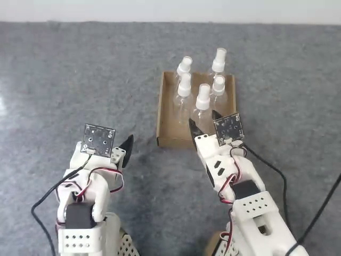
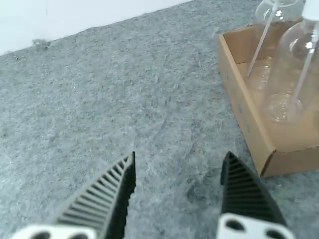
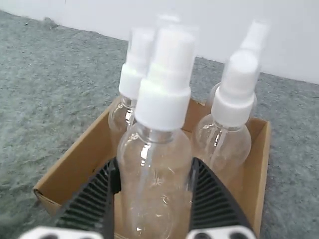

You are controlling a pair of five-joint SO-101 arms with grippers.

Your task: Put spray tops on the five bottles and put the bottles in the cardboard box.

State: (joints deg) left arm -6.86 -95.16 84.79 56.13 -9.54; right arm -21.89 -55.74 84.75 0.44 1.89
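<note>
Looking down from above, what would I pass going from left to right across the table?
Left gripper → cardboard box → black cable. The right gripper and its bottle overlap the box, so they are left out.

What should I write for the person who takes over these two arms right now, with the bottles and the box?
Left gripper: open and empty, above the grey table, beside the box.
Right gripper: shut on the front bottle, which is inside the box.
Other four bottles: upright in the box, behind the front one.
Done: all five bottles have spray tops and are in the box.
Left: probably only to release the front bottle and draw the right arm back.
</note>
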